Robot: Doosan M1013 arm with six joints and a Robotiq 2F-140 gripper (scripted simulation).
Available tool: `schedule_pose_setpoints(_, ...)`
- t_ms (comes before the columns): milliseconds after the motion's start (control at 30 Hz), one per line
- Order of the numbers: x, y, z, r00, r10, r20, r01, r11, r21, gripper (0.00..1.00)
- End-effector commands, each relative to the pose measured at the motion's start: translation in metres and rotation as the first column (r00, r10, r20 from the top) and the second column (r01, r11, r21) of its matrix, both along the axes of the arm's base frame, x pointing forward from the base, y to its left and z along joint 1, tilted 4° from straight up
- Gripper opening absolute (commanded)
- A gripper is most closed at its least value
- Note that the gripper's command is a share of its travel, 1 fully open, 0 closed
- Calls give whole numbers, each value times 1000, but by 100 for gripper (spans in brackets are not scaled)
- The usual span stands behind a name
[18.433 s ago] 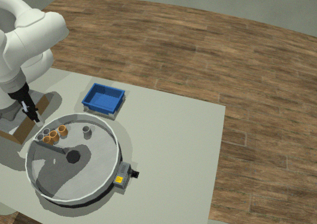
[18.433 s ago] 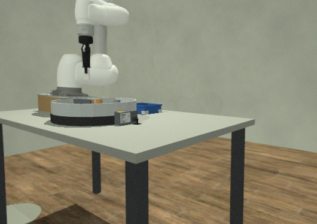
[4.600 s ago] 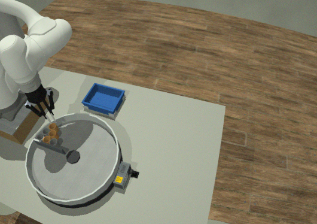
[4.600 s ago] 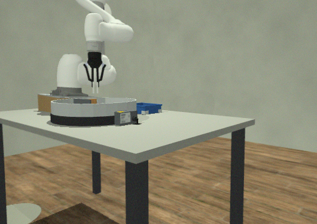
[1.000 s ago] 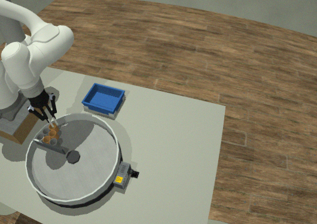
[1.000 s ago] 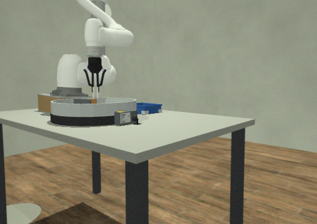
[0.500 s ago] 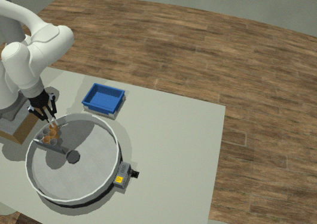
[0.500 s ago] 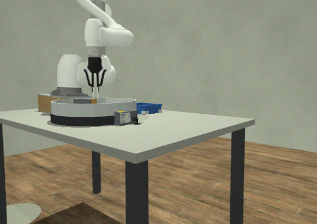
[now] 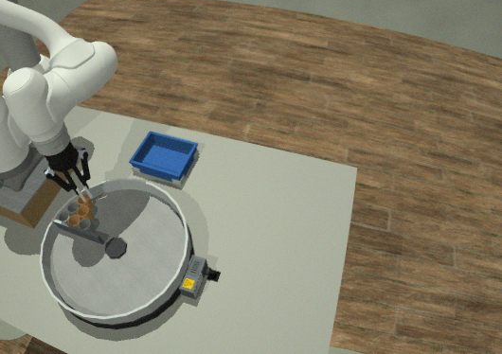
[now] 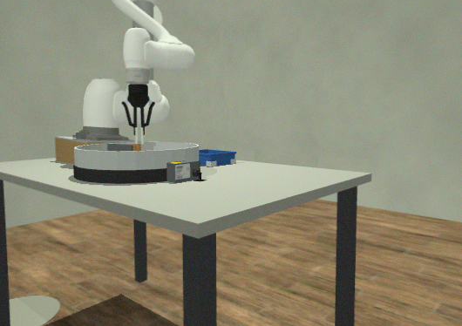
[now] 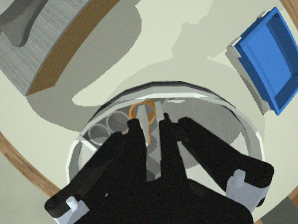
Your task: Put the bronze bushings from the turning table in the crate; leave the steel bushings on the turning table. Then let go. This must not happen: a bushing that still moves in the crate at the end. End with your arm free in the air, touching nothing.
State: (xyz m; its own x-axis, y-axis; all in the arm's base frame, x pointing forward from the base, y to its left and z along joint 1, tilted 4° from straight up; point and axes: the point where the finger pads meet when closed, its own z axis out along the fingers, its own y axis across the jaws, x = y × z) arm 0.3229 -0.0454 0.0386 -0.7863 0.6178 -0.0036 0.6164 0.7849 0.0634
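Observation:
My gripper (image 9: 86, 199) (image 10: 139, 142) (image 11: 151, 112) points down over the turning table (image 9: 123, 285) (image 10: 135, 159), its fingers a narrow gap apart and holding nothing that shows. The fingertips are at the top of an orange bronze bushing (image 9: 85, 204) (image 10: 136, 147) (image 11: 131, 113). In the wrist view one fingertip overlaps its ring and the other is beside it. Two more bronze bushings, one (image 9: 82, 211) in the middle and one (image 9: 74, 221) by the bar, stand close by. Several grey steel bushings stand among them, one (image 9: 84, 223) by the bar. The blue crate (image 9: 166, 157) (image 10: 218, 158) (image 11: 272, 65) looks empty.
A grey bar (image 9: 80, 233) crosses the turning table beside the bushings towards the dark hub (image 9: 116, 248). A raised rim (image 9: 186, 223) surrounds the turning table. A grey motor box (image 9: 193, 277) (image 10: 180, 172) sits outside it. The arm's base block (image 9: 35, 211) is at the left.

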Motion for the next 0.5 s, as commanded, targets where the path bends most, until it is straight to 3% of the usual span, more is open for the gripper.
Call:
schedule_pose_setpoints(0, 0, 2, -7, 1000, 2, 1, -2, 1000, 3, 10)
schedule_pose_setpoints(467, 0, 2, -14, 1000, 2, 1, -2, 1000, 3, 10)
